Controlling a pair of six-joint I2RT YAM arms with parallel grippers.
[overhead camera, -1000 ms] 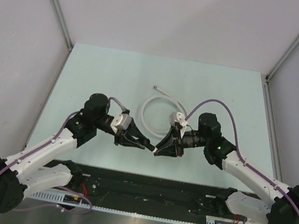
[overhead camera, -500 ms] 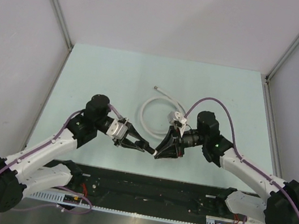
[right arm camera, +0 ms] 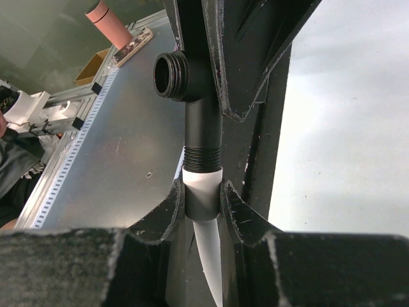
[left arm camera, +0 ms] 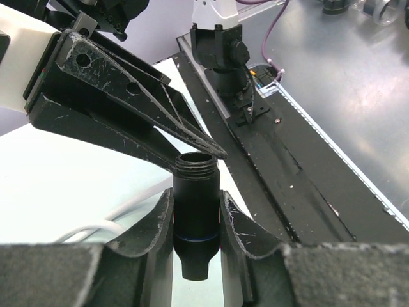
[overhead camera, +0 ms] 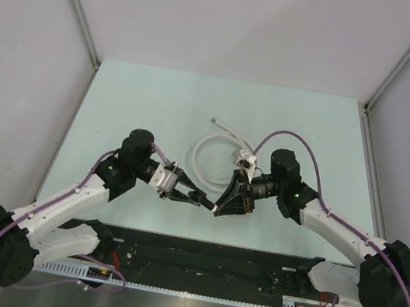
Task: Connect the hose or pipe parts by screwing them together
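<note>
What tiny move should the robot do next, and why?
Probably turn the right gripper so its white hose end screws onto the black fitting in the left gripper: it already sits in line on the fitting's threaded end, with some thread still showing.

Nothing readable for you here: no legible text, label, brand, number or sign in the top view or either wrist view; anything printed is too small to tell.
</note>
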